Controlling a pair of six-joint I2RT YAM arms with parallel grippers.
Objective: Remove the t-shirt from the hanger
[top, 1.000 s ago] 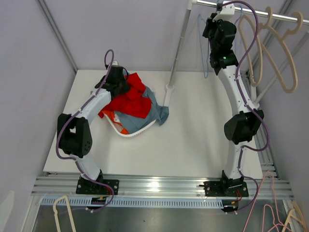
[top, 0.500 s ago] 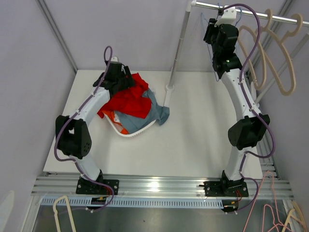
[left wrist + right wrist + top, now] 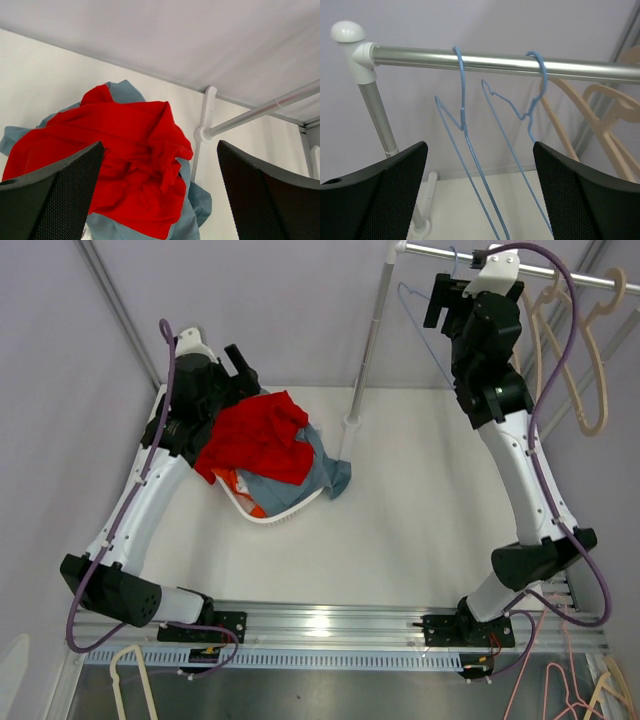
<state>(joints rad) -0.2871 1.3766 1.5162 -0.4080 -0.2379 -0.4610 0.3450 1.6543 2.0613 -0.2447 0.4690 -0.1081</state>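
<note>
The red t-shirt point(image 3: 255, 435) lies crumpled on top of a blue-grey garment point(image 3: 325, 472) in a white basket point(image 3: 272, 518), off any hanger. My left gripper point(image 3: 238, 368) hovers open above and left of the pile; in the left wrist view the t-shirt point(image 3: 125, 150) lies below the gripper point(image 3: 160, 200), nothing between the fingers. My right gripper point(image 3: 437, 302) is up at the rail, open. It faces two bare blue wire hangers point(image 3: 462, 117) point(image 3: 536, 95) that hang on the metal rail point(image 3: 495, 62), a little apart from the gripper point(image 3: 480, 200).
The rack's upright post point(image 3: 365, 350) stands on a white foot point(image 3: 349, 426) just right of the basket. Beige wooden hangers point(image 3: 592, 350) hang further right on the rail. More hangers point(image 3: 130, 680) lie below the table's near edge.
Both grippers have opened. The left arm has risen and pulled back left off the clothes pile, leaving the red t-shirt there. The right gripper has let go of the blue hanger and drawn back.
</note>
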